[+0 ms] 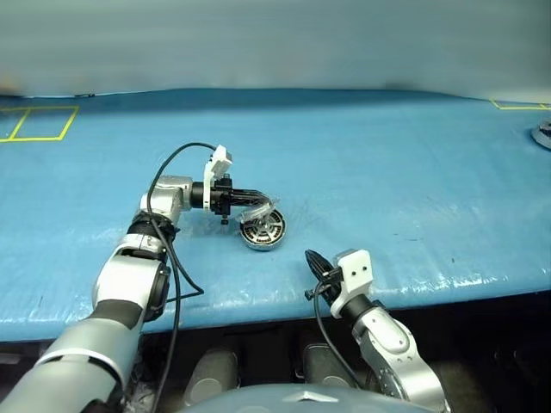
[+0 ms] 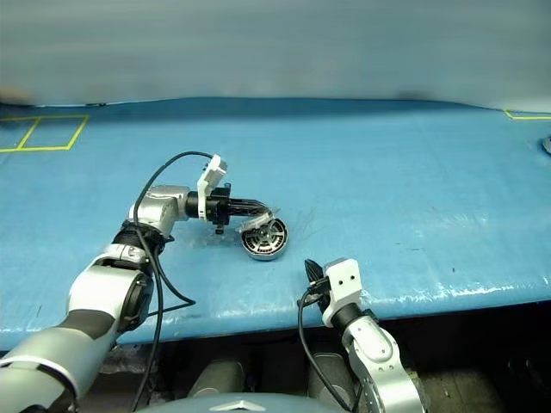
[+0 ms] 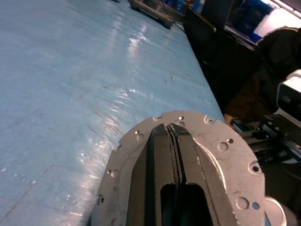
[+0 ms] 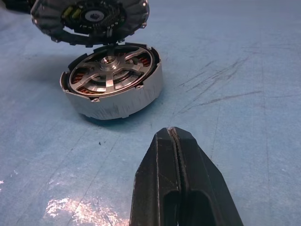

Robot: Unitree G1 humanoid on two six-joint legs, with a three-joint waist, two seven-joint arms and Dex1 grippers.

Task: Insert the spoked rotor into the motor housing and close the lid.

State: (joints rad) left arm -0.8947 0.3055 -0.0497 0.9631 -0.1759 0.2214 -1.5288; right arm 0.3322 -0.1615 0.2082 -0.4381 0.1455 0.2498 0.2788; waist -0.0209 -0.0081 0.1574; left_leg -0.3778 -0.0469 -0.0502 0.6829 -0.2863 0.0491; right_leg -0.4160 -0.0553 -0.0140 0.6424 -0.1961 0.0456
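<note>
The motor housing (image 4: 117, 106) lies on the blue table near its front edge. The spoked rotor (image 4: 109, 70) sits inside it, and copper windings show between its silver spokes. Just above the housing hangs the lid (image 4: 89, 16), tilted, with its ribbed inner face turned down towards the housing. My left gripper (image 1: 258, 205) reaches in from the left and is shut on the lid; its black fingers (image 3: 160, 155) lie across the lid's plain grey outer face (image 3: 221, 146). My right gripper (image 1: 312, 256) is shut on nothing, a short way in front and to the right of the housing (image 1: 263, 232).
The blue mat (image 1: 387, 189) covers the whole table, and its front edge runs just below my right gripper. Yellow tape squares (image 1: 39, 122) mark the far left. A round metal part (image 1: 542, 134) lies at the far right edge.
</note>
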